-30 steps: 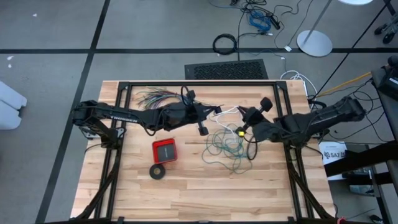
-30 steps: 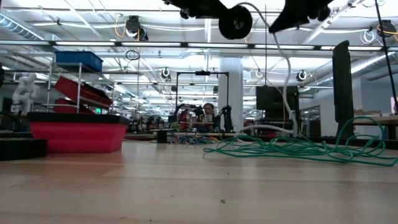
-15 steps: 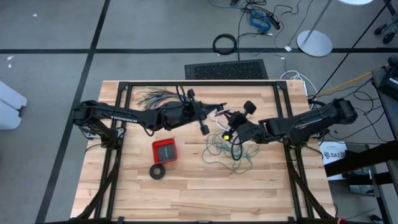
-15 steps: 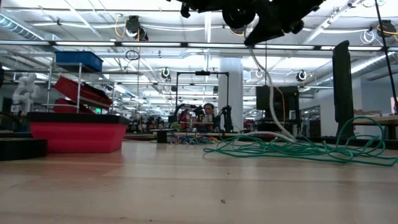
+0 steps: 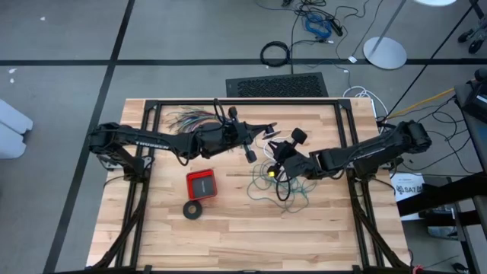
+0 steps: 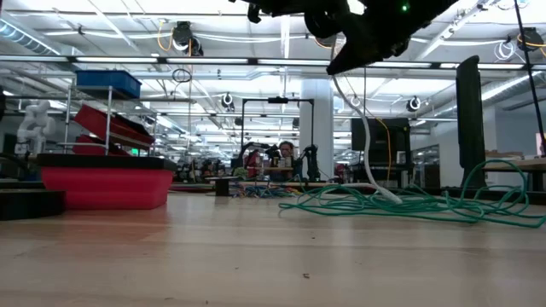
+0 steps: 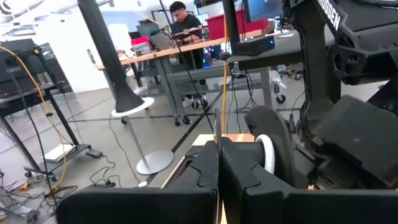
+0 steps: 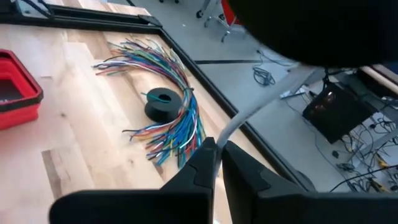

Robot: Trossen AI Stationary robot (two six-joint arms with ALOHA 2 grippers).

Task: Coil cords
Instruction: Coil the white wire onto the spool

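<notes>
Red tray (image 5: 202, 184) sits left of the teal-green wire (image 5: 278, 181), contents unclear. Right gripper (image 8: 214, 151) pinches the white cord (image 8: 261, 102). Left gripper (image 7: 219, 149) is clenched just beside it.

Two black jointed arms w/ white lettering, prob. TROSSEN, matte blocky fingers (image 7: 205, 174)

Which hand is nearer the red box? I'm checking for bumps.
Left. The left hand is up and right of the red box; the right hand is farther right, over the green wire.

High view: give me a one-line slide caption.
Both grippers shut, only the right on the white cord, above the loose green wire.
</notes>
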